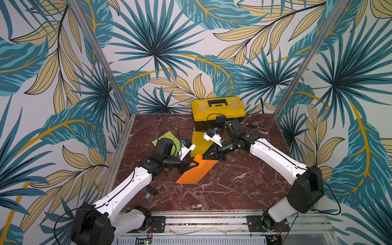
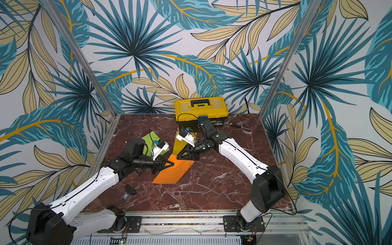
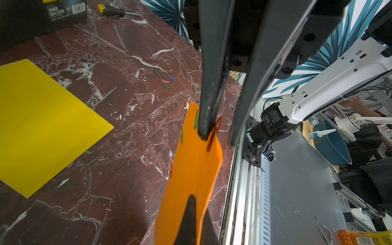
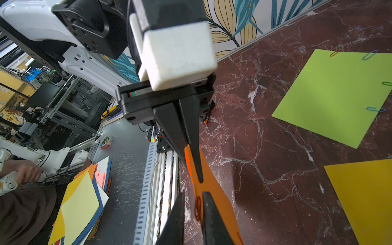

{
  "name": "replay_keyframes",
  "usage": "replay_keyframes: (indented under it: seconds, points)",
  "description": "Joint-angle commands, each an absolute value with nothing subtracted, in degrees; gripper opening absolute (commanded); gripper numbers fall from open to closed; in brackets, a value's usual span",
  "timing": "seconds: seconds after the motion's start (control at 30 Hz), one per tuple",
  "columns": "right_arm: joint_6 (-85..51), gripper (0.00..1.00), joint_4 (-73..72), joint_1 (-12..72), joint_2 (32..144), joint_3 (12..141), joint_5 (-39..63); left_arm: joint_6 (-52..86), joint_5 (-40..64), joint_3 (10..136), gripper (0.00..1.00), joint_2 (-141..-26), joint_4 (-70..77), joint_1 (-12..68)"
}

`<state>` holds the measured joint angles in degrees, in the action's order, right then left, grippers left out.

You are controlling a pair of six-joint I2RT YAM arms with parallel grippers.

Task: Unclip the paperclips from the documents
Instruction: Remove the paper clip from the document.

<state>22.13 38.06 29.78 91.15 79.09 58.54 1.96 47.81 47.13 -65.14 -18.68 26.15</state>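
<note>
The orange sheet (image 1: 197, 171) is thin paper: very light and soft. It bends easily, as you see where it curves between the grip and the bench (image 1: 233, 191). Your left end effector (image 4: 199, 179) is clamped on its far end and holds that end lifted. The near part lies on the middle of the bench. Do not pull hard, because I think the paper can tear or slip out of the jaws.

The red clip (image 4: 197, 209) sits on the raised edge, just beside the left grip. It is small bent wire, stiff and smooth, so it may slide away from the pads. Your right end effector (image 3: 218, 141) has its jaws a little apart, one on each side of this clip. A narrow gap shows, so the clip is not yet pinched. Take it at the outer loop, which appears to stick past the edge, and draw it along the plane of the sheet.

Two green clips (image 3: 196, 122) are also on the orange sheet. The green sheet (image 4: 335, 95) lies flat on the left side, with red, blue and green clips on its edges. The yellow sheet (image 3: 42, 127) lies flat near the orange one, and I see no clip on it. Some loose clips (image 3: 168, 81) lie on the bench beside the right arm.
</note>
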Motion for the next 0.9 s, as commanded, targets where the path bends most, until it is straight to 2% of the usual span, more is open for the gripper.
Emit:
replay_keyframes:
  seconds: [0.0,0.53,0.87]
  points:
    - [22.9,0.18,39.5,29.8,91.1,80.3,59.0,1.8,48.7,46.2,0.00,-64.2,-18.4,25.8]
    - [22.0,0.14,38.5,28.9,90.9,80.2,59.5,1.4,48.9,46.1,0.00,-64.2,-19.1,25.8]
    - [22.1,0.08,38.8,29.0,91.2,80.2,59.2,1.4,48.9,45.9,0.00,-64.2,-19.2,25.8]
